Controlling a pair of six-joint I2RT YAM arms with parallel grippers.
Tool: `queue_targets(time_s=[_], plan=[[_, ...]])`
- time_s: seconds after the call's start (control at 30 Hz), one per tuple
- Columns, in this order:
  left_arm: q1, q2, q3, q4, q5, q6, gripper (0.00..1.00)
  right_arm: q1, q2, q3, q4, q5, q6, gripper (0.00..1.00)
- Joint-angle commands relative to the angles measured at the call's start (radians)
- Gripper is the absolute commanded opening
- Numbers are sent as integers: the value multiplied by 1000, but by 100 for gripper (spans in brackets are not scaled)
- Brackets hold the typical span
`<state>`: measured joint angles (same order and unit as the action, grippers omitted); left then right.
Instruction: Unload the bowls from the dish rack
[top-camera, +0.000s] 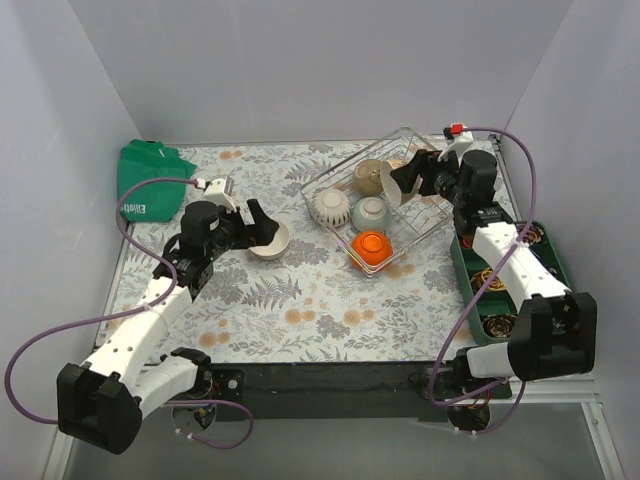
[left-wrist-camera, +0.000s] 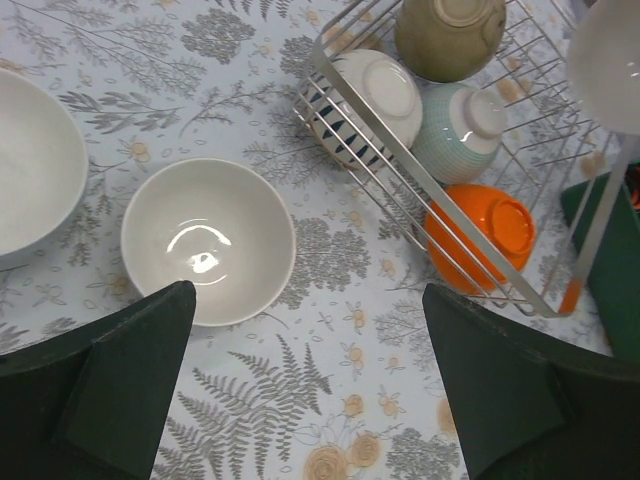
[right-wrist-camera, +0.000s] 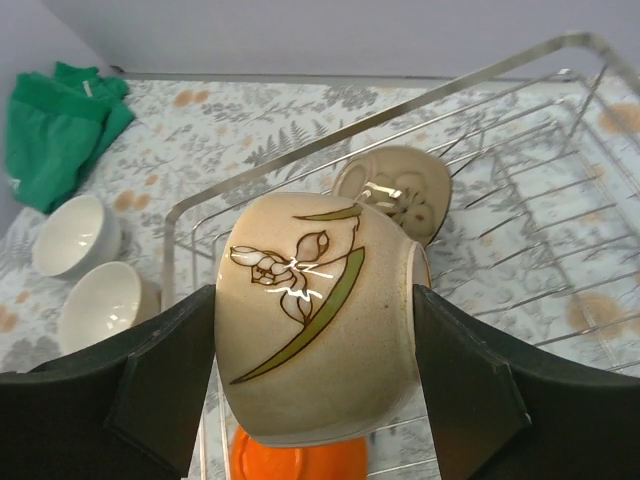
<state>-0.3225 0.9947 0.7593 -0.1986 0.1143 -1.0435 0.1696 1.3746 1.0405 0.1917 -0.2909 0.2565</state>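
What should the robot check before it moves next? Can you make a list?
1. Right tool pinches the flowery bowl on both sides: ok.
2. Flowery bowl lifted clear of the dish rack wires: ok.
3. Left tool open, holding nothing: ok.
4. Bare table near the white bowls for landing: ok.
5. Dish rack emptied: not ok; beige bowl, striped bowl, mint bowl and orange bowl inside.

Seven bowls on the count: four in the single dish rack, namely beige bowl, ribbed bowl, mint bowl and orange bowl, one flowered bowl in the right gripper, two white bowls on the table, plus one green cloth and one green tray.
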Motion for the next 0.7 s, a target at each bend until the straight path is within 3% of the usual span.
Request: queue_targets(time_s=[0.0,0.37,0.67], plan=[[-23,30,31,93,113,-139,98,10,-95,-72,205,-80,222,12],[-259,271,98,361,33,-247,98,45,-215,-267,400,-177,513,12],[-325,424,141,507,-5,-326,97,93,-241,-372,546,-221,670,12]])
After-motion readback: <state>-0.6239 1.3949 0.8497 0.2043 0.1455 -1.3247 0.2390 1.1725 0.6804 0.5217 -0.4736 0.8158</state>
